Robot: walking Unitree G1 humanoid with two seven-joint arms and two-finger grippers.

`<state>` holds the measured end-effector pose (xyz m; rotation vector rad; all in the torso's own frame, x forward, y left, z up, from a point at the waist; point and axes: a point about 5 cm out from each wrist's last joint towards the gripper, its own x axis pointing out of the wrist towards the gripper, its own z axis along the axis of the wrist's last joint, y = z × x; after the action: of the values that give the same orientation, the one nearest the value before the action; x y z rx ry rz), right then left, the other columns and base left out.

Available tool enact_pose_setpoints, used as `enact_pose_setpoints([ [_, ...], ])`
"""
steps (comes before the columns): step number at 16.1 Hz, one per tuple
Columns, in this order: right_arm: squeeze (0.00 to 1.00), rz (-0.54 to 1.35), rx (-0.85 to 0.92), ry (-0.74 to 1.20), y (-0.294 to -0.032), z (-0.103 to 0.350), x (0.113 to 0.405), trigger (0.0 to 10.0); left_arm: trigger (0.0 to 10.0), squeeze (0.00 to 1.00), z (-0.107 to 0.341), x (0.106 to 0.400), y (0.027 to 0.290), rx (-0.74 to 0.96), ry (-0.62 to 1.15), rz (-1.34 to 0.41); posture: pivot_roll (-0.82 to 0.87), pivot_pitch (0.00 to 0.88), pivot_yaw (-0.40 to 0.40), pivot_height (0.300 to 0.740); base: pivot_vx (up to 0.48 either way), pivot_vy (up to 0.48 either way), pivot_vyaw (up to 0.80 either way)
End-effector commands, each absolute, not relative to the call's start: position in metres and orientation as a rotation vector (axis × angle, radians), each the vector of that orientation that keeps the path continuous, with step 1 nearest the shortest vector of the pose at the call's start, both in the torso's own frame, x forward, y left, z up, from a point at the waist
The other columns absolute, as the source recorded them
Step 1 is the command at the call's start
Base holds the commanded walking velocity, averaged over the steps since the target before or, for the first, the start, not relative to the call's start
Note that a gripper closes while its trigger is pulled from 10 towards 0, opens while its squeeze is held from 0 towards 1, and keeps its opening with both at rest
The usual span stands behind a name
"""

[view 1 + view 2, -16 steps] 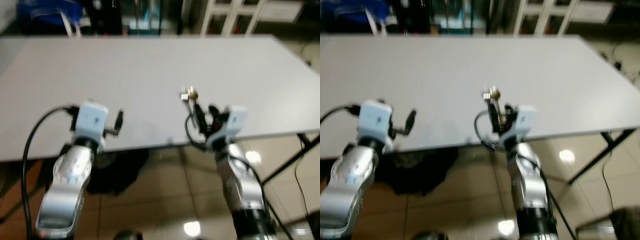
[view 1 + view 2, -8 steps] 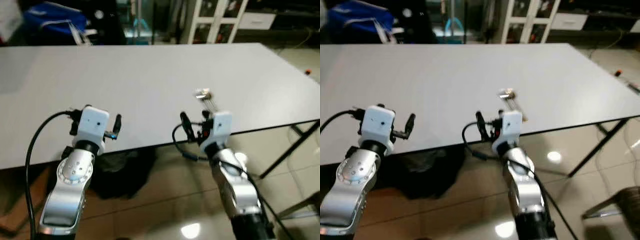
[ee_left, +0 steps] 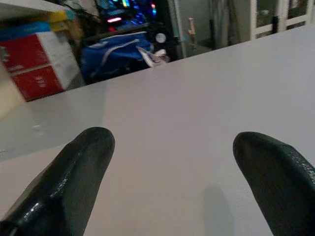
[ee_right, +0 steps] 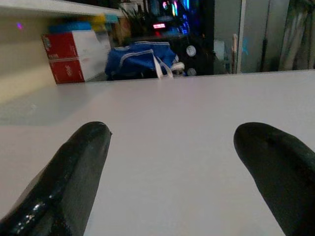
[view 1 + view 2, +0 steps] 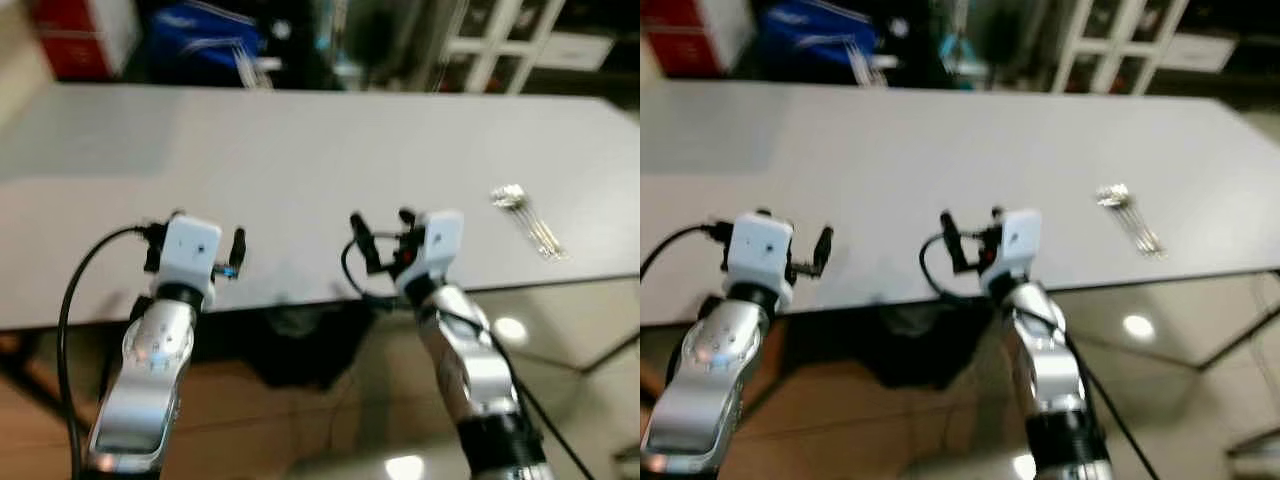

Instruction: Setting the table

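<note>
cutlery (image 5: 528,220) — on white table (image 5: 300,150), right edge | both hands spread, empty

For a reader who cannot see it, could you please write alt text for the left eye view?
Two silver arms reach over the near edge of a white table, the left hand and right hand both open and holding nothing. A small bundle of forks and spoons lies on the table off to the robot's right.

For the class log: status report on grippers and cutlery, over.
Left gripper open, empty, at near table edge. Right gripper open, empty, beside it. Small bundle of silver cutlery lying on grey table, off to the right. Nothing between.
</note>
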<state>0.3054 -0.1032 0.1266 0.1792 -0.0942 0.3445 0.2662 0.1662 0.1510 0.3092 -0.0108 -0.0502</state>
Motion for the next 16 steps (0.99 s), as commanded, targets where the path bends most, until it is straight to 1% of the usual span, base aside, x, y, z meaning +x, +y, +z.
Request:
enact_pose_setpoints([
  [1,1.00,0.294,0.202,-0.079,-0.117,0.122,0.305,10.0,10.0,0.00,0.148,0.265,0.160,0.300,-0.003,-0.066,0.13,0.000,-0.081,0.740,0.000,0.480,0.00],
  [2,1.00,0.295,0.197,-0.085,-0.118,0.123,0.305,10.0,10.0,0.00,0.148,0.264,0.160,0.297,-0.003,-0.067,0.12,0.000,-0.074,0.740,0.000,0.480,0.00],
  [4,1.00,0.363,0.243,-0.094,-0.112,0.126,0.301,10.0,10.0,0.00,0.142,0.260,0.158,0.294,0.021,-0.080,0.10,0.000,-0.071,0.740,0.000,0.480,0.00],
  [6,1.00,0.383,0.245,-0.088,-0.109,0.125,0.296,10.0,10.0,0.00,0.143,0.260,0.157,0.297,0.019,-0.079,0.10,0.000,-0.074,0.740,0.000,0.480,0.00],
  [9,1.00,0.336,0.280,-0.059,-0.117,0.119,0.293,10.0,10.0,0.00,0.144,0.258,0.156,0.288,0.017,-0.075,0.09,0.000,-0.065,0.740,0.000,0.480,0.00],
  [12,1.00,0.308,0.258,-0.050,-0.123,0.116,0.287,10.0,10.0,0.00,0.142,0.255,0.156,0.288,0.027,-0.080,0.09,0.000,-0.052,0.740,0.000,0.480,0.00],
  [16,1.00,0.382,0.266,-0.059,-0.117,0.119,0.279,10.0,10.0,0.00,0.141,0.250,0.158,0.296,0.043,-0.088,0.09,0.000,-0.045,0.740,0.000,0.480,0.00],
])
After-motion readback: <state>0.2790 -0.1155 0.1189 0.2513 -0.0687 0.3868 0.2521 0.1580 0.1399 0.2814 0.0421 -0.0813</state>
